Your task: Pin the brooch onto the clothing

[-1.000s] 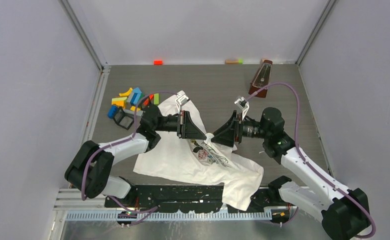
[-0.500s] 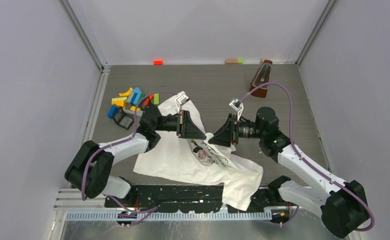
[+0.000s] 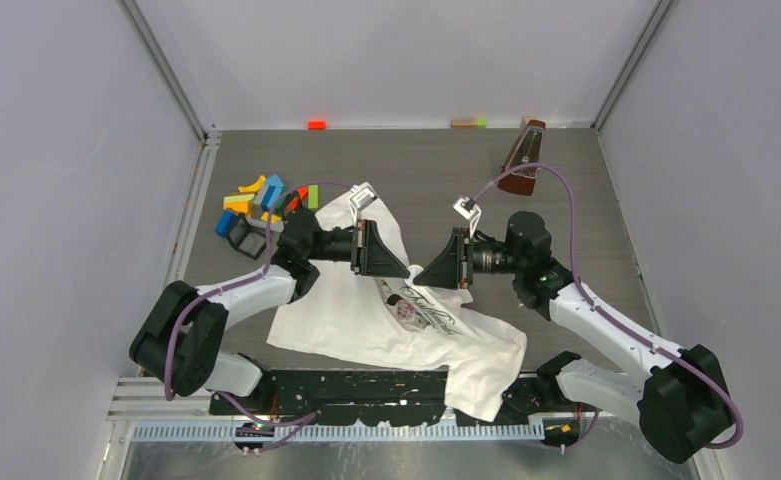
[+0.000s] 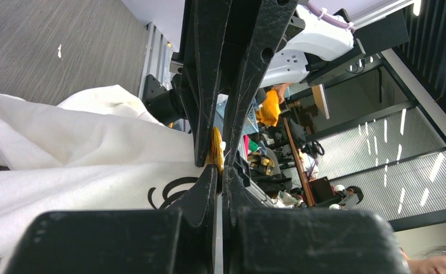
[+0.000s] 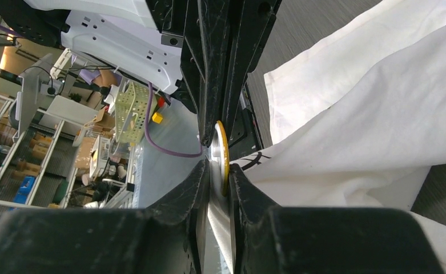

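Note:
The white T-shirt point(image 3: 366, 320) with dark lettering lies crumpled on the table between the arms; it also shows in the left wrist view point(image 4: 66, 154) and the right wrist view point(image 5: 369, 114). My left gripper point(image 3: 409, 270) and right gripper point(image 3: 426, 272) meet tip to tip just above its printed front. The brooch point(image 5: 223, 154) is a thin gold-rimmed disc. My right gripper point(image 5: 217, 165) is shut on it edge-on. In the left wrist view the brooch point(image 4: 216, 151) sits at the tips of my left gripper point(image 4: 219, 168), whose jaws are closed on its edge. The brooch shows as a small light disc in the top view.
Several coloured blocks point(image 3: 261, 200) lie at the back left beside the shirt. A brown metronome point(image 3: 524, 155) stands at the back right. A small red block point(image 3: 316, 124) and another small block point(image 3: 469, 122) lie at the far wall. A black rail point(image 3: 346, 385) runs along the near edge.
My right arm's wrist has shifted left, bringing its gripper closer against the left gripper's tips. The left arm has barely moved. The shirt lies as before.

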Motion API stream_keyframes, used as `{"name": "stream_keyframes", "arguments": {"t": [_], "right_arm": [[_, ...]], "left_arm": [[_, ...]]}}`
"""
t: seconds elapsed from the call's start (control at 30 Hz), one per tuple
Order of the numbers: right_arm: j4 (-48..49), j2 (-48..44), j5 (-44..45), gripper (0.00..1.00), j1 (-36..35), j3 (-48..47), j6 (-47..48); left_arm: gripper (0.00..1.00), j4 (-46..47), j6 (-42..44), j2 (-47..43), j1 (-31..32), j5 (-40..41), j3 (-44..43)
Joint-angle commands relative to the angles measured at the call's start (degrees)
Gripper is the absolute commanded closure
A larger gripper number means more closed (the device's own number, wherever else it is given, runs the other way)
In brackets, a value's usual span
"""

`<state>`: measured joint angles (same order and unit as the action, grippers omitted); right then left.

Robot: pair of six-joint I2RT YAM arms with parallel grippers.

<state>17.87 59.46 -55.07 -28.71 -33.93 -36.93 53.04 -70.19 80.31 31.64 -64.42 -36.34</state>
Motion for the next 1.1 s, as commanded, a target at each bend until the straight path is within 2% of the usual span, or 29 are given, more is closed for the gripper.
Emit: {"name": "stream_keyframes", "arguments": {"t": [0.0,0.33,0.53,0.87,1.07], "right_arm": [[3.6,2.9,4.4,0.91,0.0,0.2,-1.9],[1.3,7.6,6.8,0.99,0.0,-2.2,-3.5],[-2.2,9.4,9.5,0.99,0.2,-3.4,-3.2],[-7.2,9.3,17.2,0.99,3.7,-2.0,-3.6],[-8.4,10.6,18.2,0.99,4.6,-1.9,-3.5]], "left_arm": [[1.00,2.6,0.0,-2.3,1.1,-2.7,-2.4],[1.00,-1.1,2.9,-3.6,1.7,-3.2,-2.8],[1.00,-3.4,4.8,-4.3,1.7,-3.1,-2.9],[1.00,-19.5,16.2,-9.0,1.8,-0.5,-4.3],[1.00,-20.1,16.6,-9.0,1.8,-0.8,-4.4]]}}
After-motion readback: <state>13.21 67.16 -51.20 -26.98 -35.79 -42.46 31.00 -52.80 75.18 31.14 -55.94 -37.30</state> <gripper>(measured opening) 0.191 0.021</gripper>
